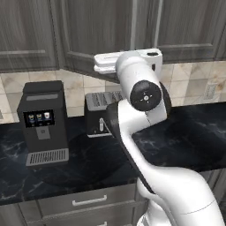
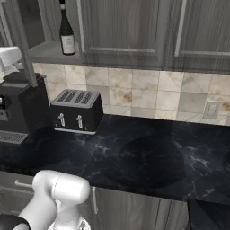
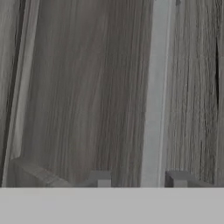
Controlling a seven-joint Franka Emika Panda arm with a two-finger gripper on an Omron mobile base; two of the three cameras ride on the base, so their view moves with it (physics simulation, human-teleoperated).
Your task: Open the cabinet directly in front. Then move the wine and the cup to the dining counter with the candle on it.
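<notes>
- The cabinet point(image 2: 121, 31) is a dark grey-brown wood-grain wall unit mounted above a black marble-look counter point(image 2: 148, 161); in the right base view its left door stands swung open.
- Seen from the hand camera, a long silver bar handle point(image 3: 153, 92) runs up the panelled door, very close to the lens.
- The gripper point(image 3: 139, 179) has its two fingertips apart, one on each side of the bar's lower end; whether they touch the bar cannot be told.
- The wine point(image 2: 67, 31), a dark bottle with a pale label, stands upright on the open cabinet's inner shelf near its front edge.
- Below the cabinet, a dark toaster point(image 2: 76, 111) sits at the back edge of the counter, against the tiled wall.
- A black coffee machine point(image 1: 43, 121) stands to the left of the toaster, close beside it.
- The white arm point(image 1: 141, 128) rises in front of the counter, its hand lifted up to the cabinet door.
- Grey drawers point(image 1: 88, 201) with horizontal handles lie under the counter's front edge.
</notes>
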